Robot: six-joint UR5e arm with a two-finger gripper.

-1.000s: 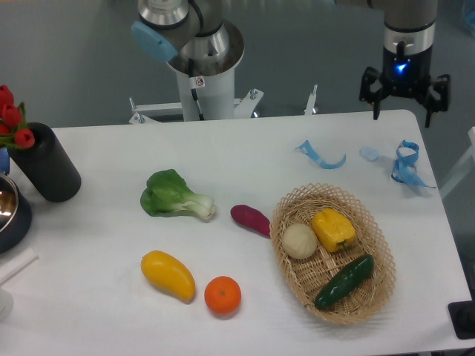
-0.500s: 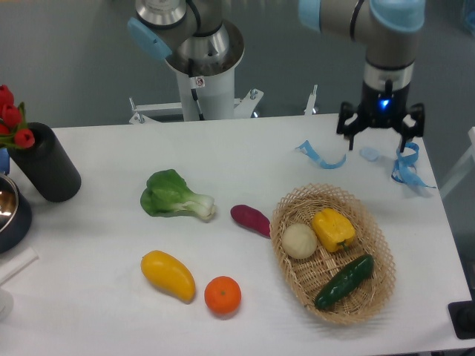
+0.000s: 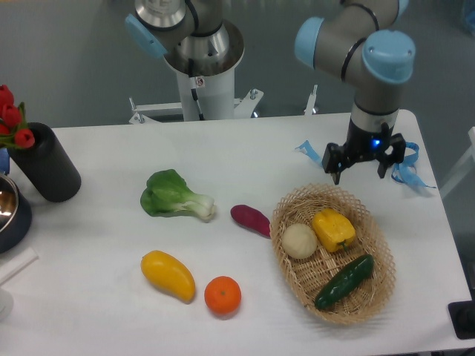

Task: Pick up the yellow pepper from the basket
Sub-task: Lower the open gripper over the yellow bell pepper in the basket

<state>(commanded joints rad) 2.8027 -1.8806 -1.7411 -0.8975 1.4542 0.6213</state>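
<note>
The yellow pepper [image 3: 333,229], blocky and glossy, lies in the upper middle of the oval wicker basket [image 3: 375,290] at the right of the table. A pale round onion [image 3: 299,240] sits to its left and a dark green cucumber [image 3: 344,281] below it. My gripper [image 3: 360,169] hangs open and empty, fingers pointing down, above the basket's far rim and a little up and right of the pepper.
A purple sweet potato [image 3: 251,219] lies just left of the basket. Bok choy [image 3: 175,196], a yellow mango-like fruit [image 3: 168,275] and an orange [image 3: 223,295] lie further left. Blue ribbon scraps [image 3: 407,167] lie behind the basket. A black vase [image 3: 46,169] and a dark bowl [image 3: 10,213] stand at the far left.
My gripper has come down and to the left from the table's far right corner to just above the basket's far rim. The objects have not moved.
</note>
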